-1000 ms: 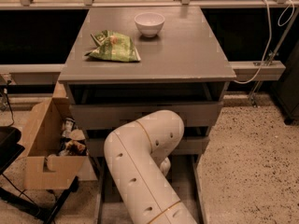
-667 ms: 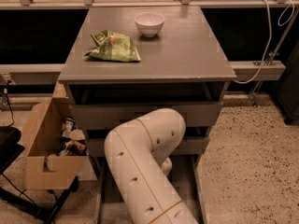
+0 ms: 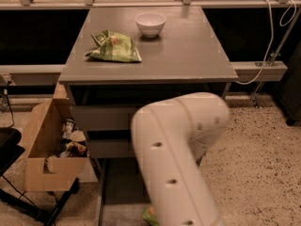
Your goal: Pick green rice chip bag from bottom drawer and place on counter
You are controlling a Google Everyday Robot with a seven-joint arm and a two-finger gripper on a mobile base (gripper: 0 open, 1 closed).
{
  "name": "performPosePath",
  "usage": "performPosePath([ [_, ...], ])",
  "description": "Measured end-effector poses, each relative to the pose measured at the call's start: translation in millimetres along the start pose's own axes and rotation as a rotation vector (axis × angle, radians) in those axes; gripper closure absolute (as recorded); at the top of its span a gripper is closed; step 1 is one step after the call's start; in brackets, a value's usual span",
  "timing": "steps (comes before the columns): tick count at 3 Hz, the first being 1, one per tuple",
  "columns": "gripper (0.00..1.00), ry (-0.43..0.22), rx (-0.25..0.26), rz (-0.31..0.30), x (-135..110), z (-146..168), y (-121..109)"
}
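Note:
My white arm [image 3: 176,154] fills the lower middle of the camera view and bends down in front of the cabinet. The gripper is hidden below and behind the arm, over the open bottom drawer [image 3: 120,189], whose grey floor and left rail show. A small bright-green edge [image 3: 149,216] peeks out beside the arm at the bottom; it may be the green rice chip bag, mostly hidden. The grey counter [image 3: 188,55] lies above the drawers.
A paler, flat green bag with an orange-red spot [image 3: 114,47] and a white bowl [image 3: 150,23] sit on the counter. Two closed drawer fronts [image 3: 101,117] are below it. An open cardboard box [image 3: 47,149] stands left; a white cable [image 3: 268,41] hangs right.
The arm's elbow has swung to the right and a little up. A green edge now shows at the bottom beside the arm.

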State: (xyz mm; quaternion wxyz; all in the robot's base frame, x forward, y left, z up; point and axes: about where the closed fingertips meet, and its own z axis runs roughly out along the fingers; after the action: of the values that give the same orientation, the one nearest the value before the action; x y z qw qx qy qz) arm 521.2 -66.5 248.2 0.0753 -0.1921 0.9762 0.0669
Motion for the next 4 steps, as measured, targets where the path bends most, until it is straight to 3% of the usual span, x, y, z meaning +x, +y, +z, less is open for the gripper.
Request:
performPosePath([
  [1, 1.00, -0.049, -0.100, -0.123, 32, -66, 15],
  [2, 1.00, -0.136, -0.121, -0.292, 9, -130, 23],
  [3, 1.00, -0.203, -0.162, -0.319, -30, -169, 27],
  [4, 1.00, -0.275, -0.300, -0.245, -64, -211, 38],
])
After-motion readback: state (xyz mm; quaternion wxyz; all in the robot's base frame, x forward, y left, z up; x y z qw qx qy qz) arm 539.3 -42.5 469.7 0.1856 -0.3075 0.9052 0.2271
